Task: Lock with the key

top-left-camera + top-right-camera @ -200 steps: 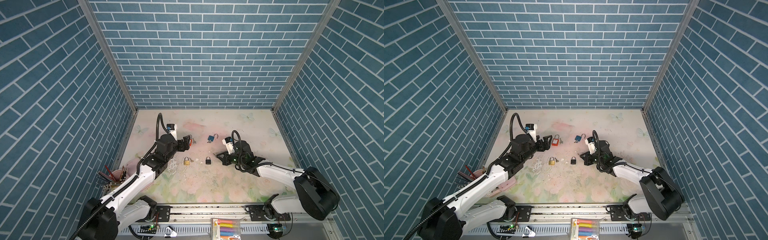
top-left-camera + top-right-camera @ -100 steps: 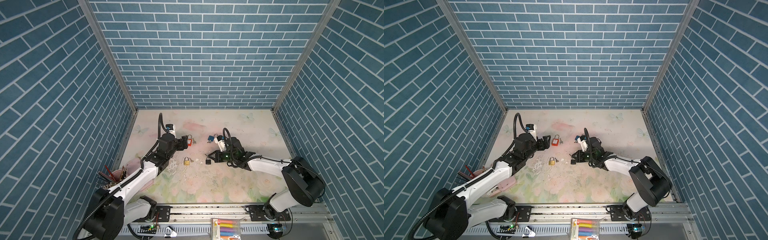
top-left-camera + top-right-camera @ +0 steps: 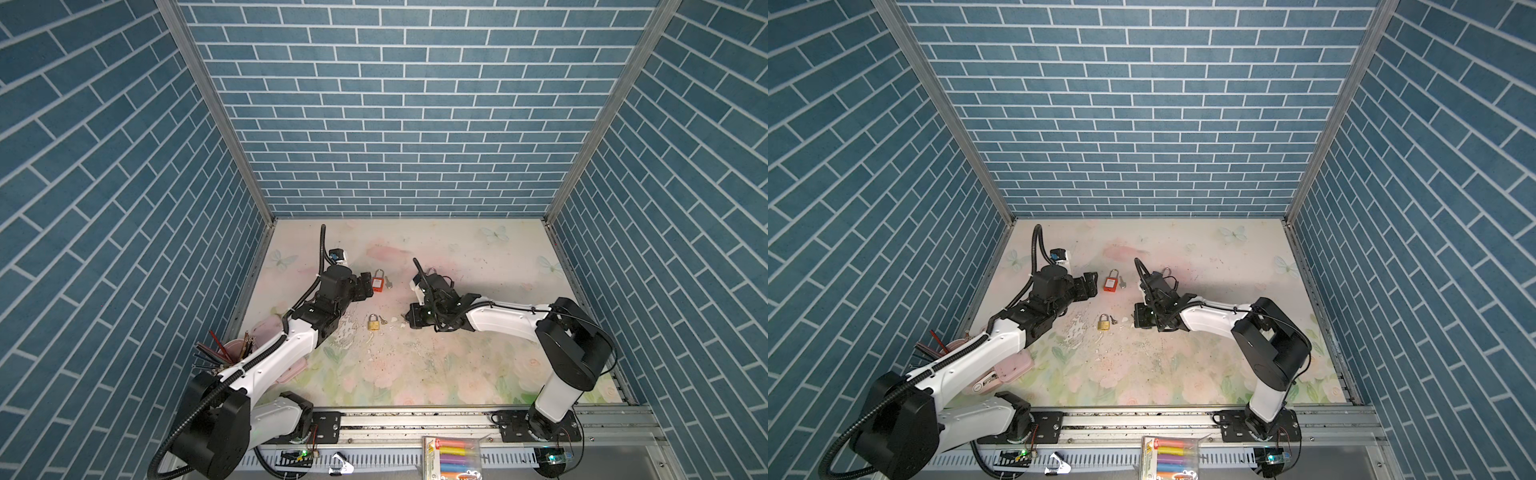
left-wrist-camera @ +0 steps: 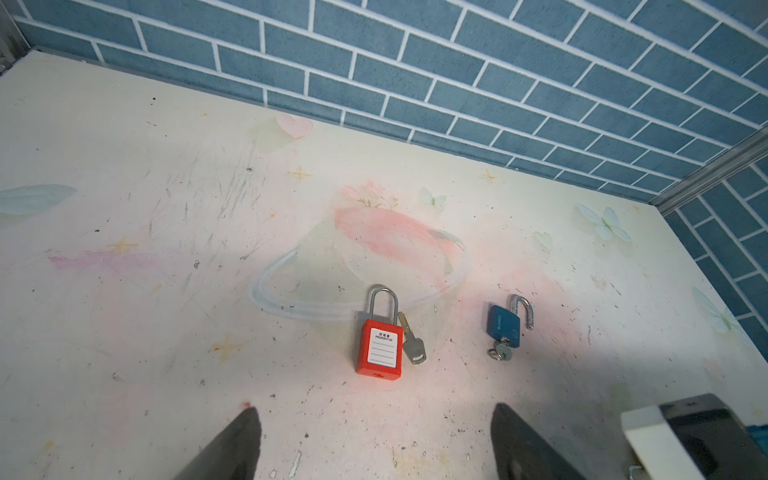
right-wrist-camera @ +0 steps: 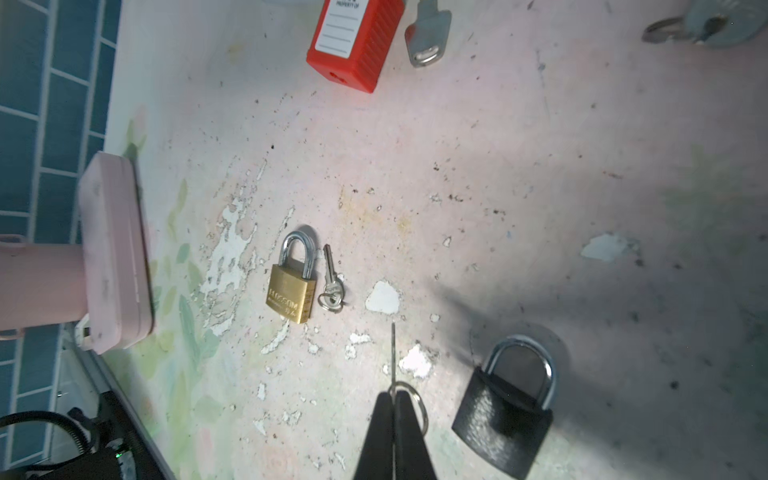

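Now that the right gripper (image 5: 393, 411) has slid in over the middle of the worktop (image 5: 498, 166), clamped on the key (image 5: 392, 353), the black padlock (image 5: 505, 409) lies just beside it; setting the key down looks next. The left gripper (image 4: 374, 415) hovers, jaws spread wide, near the red padlock (image 4: 380, 347).

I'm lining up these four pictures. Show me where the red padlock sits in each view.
In a top view: red padlock, mid-table, left of centre.
In a top view: same place, behind the brass padlock.
Left wrist: ahead of the open left hand, shown whole.
Right wrist: only its body shows, beyond the brass padlock.
Shared landmark: the grey key lying beside it.
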